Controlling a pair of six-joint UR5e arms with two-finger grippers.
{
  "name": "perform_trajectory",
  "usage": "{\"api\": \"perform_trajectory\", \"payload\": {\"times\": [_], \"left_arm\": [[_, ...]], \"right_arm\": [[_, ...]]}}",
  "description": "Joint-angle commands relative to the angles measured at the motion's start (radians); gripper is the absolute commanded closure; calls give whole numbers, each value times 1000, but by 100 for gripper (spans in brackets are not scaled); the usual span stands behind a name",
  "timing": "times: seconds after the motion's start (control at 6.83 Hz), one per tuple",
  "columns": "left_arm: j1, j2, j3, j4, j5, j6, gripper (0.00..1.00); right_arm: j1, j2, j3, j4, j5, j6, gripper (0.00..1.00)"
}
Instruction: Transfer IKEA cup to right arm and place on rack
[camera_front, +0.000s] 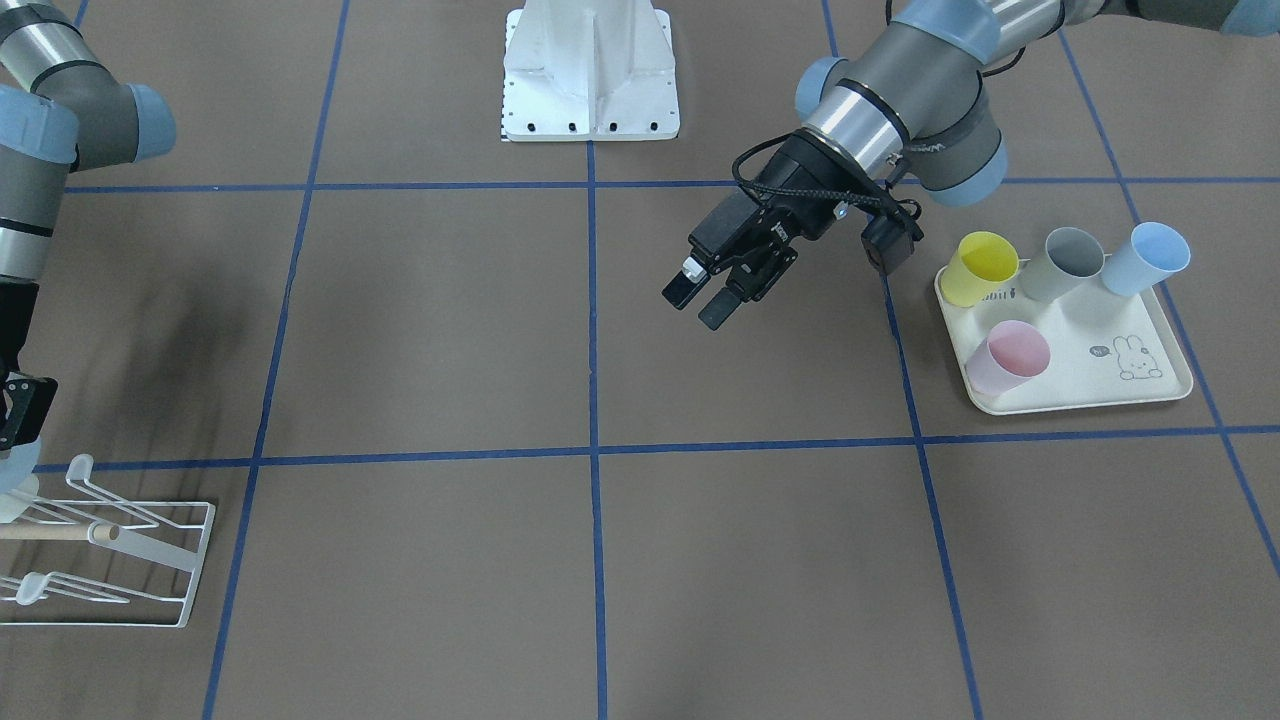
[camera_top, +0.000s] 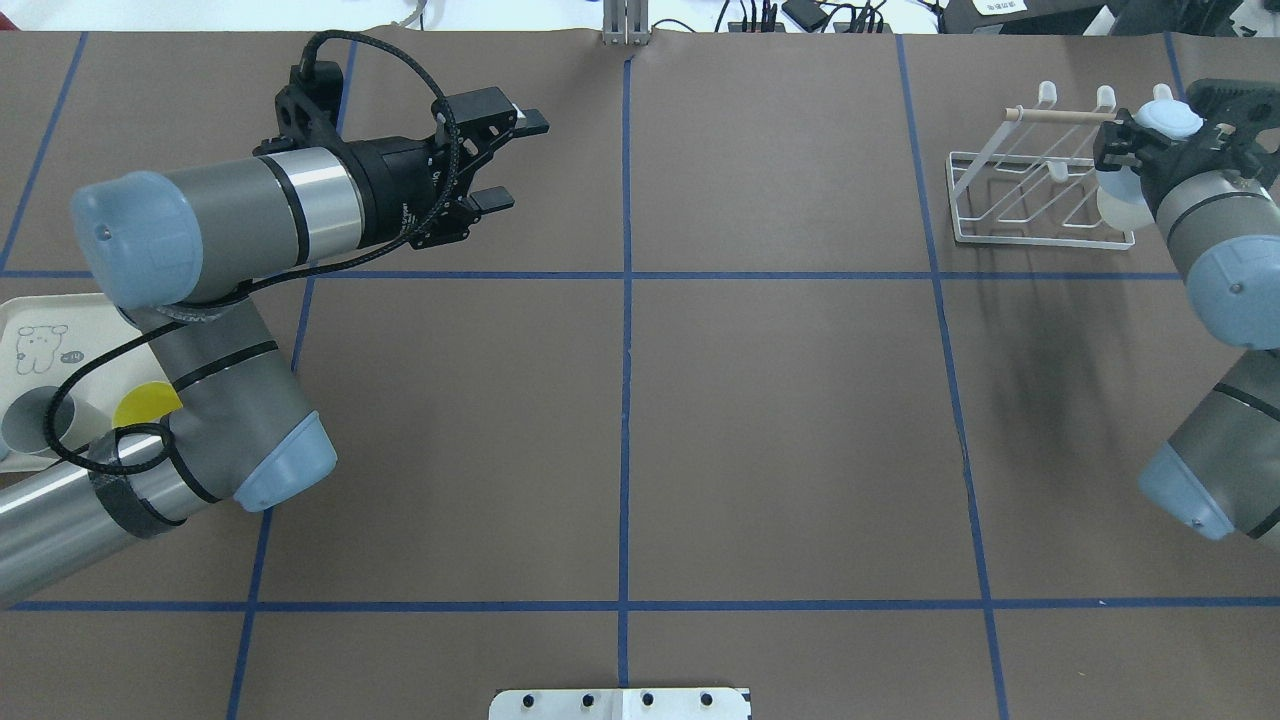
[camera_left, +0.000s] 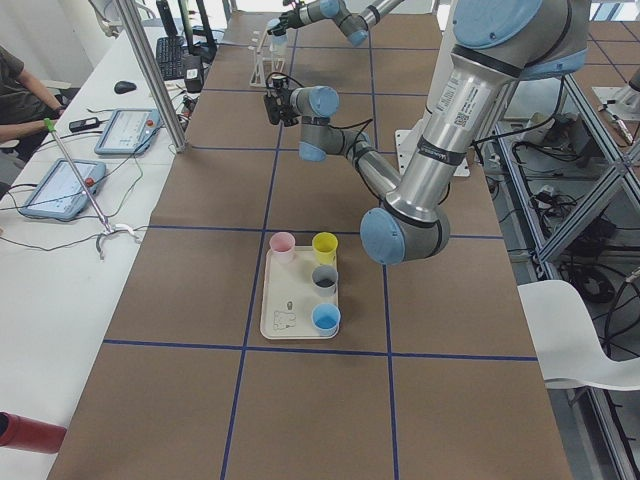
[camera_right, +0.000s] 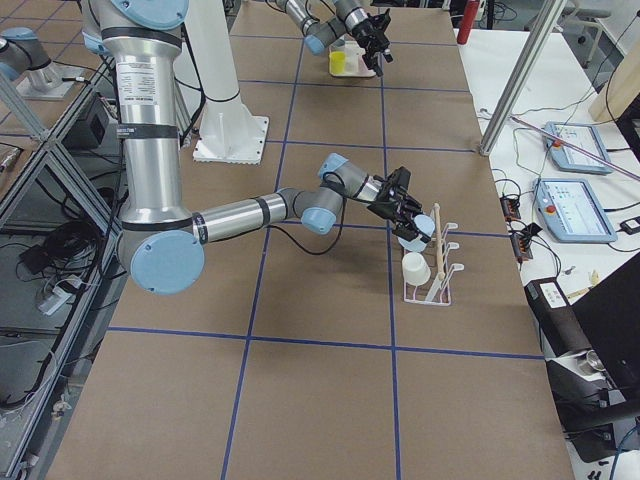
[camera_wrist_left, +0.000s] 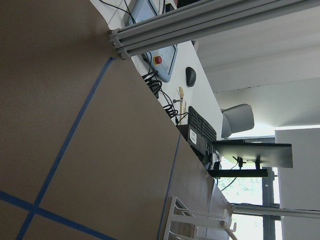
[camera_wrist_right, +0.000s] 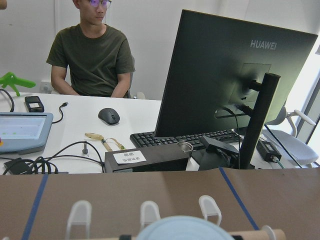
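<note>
A pale blue IKEA cup (camera_top: 1166, 118) sits in my right gripper (camera_top: 1142, 136), which looks shut on it right over the white wire rack (camera_top: 1040, 190) at the table's far right. Its round base fills the bottom of the right wrist view (camera_wrist_right: 180, 229), just in front of the rack's capped prongs (camera_wrist_right: 150, 210). The side view shows the same cup (camera_right: 412, 240) held against the rack's wooden rod (camera_right: 436, 235). My left gripper (camera_top: 508, 160) hangs open and empty above the table's left half, also seen from the front (camera_front: 705, 298).
A white cup (camera_top: 1115, 205) hangs on the rack. A cream rabbit-print tray (camera_front: 1085, 385) holds yellow (camera_front: 978, 268), grey (camera_front: 1068, 262), blue (camera_front: 1150, 258) and pink (camera_front: 1010, 355) cups beside my left arm. A person (camera_wrist_right: 92, 50) sits at a desk beyond the table.
</note>
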Motion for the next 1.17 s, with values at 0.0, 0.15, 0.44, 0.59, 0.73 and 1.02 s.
{"api": "perform_trajectory", "payload": {"times": [0.0, 0.15, 0.44, 0.59, 0.73, 1.02], "left_arm": [[3, 9, 4, 0, 1, 0, 0], [3, 9, 5, 0, 1, 0, 0], [4, 9, 9, 0, 3, 0, 0], [4, 9, 9, 0, 3, 0, 0], [4, 9, 9, 0, 4, 0, 0], [6, 9, 9, 0, 3, 0, 0]], "right_arm": [[-8, 2, -9, 1, -2, 0, 100], [-11, 16, -18, 1, -2, 2, 100], [-16, 18, -32, 2, -2, 2, 100], [-16, 18, -32, 2, -3, 2, 100], [-16, 18, -35, 2, -2, 2, 100], [-16, 16, -44, 10, -2, 0, 100]]}}
